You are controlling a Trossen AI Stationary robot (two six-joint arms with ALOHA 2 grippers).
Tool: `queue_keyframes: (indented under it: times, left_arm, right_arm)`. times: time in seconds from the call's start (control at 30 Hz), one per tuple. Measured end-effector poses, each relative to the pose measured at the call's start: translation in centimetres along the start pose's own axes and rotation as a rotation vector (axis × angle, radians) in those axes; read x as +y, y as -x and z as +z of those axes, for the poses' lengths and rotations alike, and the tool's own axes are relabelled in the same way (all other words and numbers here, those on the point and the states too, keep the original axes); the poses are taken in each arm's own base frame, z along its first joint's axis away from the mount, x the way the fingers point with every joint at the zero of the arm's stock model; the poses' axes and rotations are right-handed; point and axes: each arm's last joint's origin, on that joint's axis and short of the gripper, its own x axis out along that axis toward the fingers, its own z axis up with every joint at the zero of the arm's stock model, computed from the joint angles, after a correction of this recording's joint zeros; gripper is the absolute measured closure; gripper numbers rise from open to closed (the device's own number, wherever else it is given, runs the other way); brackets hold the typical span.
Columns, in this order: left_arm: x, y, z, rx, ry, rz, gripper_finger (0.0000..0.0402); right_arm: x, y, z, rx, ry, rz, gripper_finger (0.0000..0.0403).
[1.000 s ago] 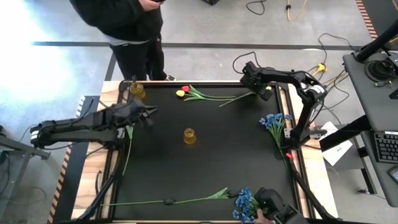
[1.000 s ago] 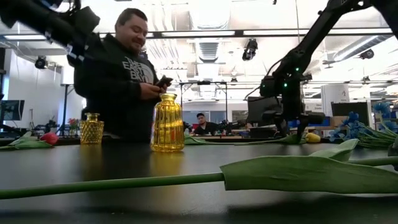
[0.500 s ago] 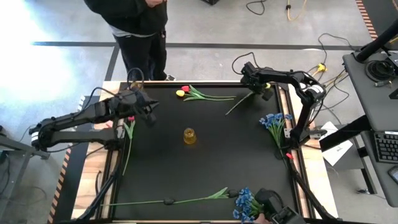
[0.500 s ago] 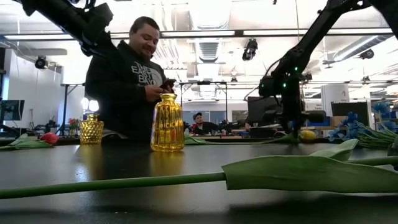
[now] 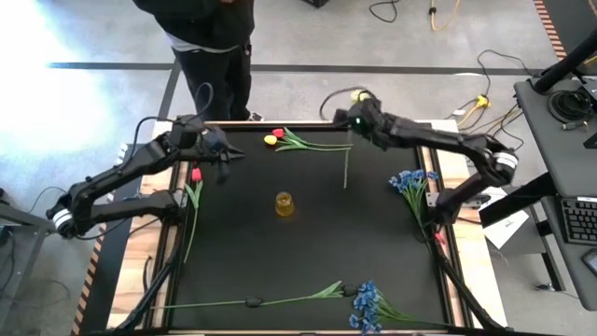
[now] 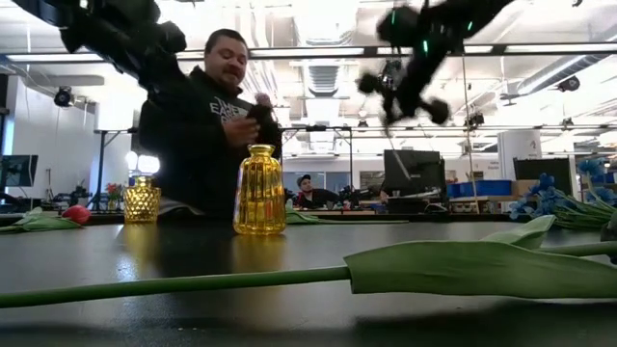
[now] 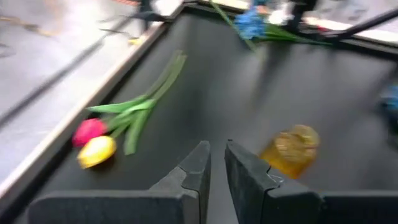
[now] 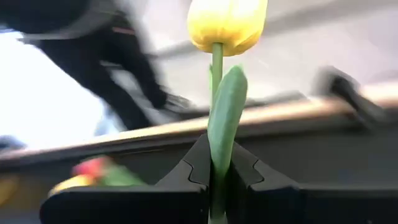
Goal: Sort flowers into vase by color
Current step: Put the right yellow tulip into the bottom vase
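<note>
My fingers (image 8: 186,180): matt black plastic, smooth. Yellow tulip (image 8: 227,25) between them: soft cloth-like petals, waxy plastic-looking stem. Vase (image 6: 260,191): glossy amber glass, ribbed. Table (image 5: 308,252): matt black top, pale wood edging.

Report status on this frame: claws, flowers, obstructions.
Right claw shut on yellow tulip, lifted above table's far edge. Left claw nearly closed, empty, far left. Amber vase at centre, unobstructed.

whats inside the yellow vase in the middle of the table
From above, the yellow vase shows an open mouth with no stems in it; its ribbed glass hides the bottom.
</note>
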Motion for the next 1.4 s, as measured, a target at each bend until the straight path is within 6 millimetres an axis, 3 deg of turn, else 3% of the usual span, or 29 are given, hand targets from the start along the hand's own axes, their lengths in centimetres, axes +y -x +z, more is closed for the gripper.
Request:
queue_keyframes:
  times: [0.13,0.27,0.6,0.83,1.0,1.23,1.4]
  left_arm:
    - [-0.1,-1.0,0.0,0.002,0.015,-0.157,0.0355]
    - [-0.8,-1.2,0.0,0.003,0.076,-0.286,0.0348]
    - [-5.7,1.1,0.7,0.002,0.247,-0.398,0.0351]
    - [-9.5,3.0,-0.7,0.120,0.390,-0.396,0.0358]
    - [-11.2,4.0,-1.8,0.189,0.433,-0.355,0.0359]
    - [-12.1,4.1,-2.2,0.209,0.441,-0.321,0.0359]
    - [-12.2,3.6,-2.2,0.226,0.439,-0.307,0.0359]
  right_arm:
    - [4.3,4.3,-1.0,-0.133,0.227,0.351,0.0390]
    - [6.9,7.1,-2.4,-0.208,0.298,0.594,0.0390]
    - [10.8,6.9,-5.5,-0.313,0.291,1.057,0.0391]
    - [11.7,4.8,-7.6,-0.430,0.268,1.141,0.0390]
    - [11.8,4.5,-8.3,-0.444,0.210,1.187,0.0390]
    - [12.0,6.0,-7.7,-0.456,0.206,1.236,0.0390]
    - [12.2,6.1,-8.5,-0.467,0.264,1.222,0.0390]
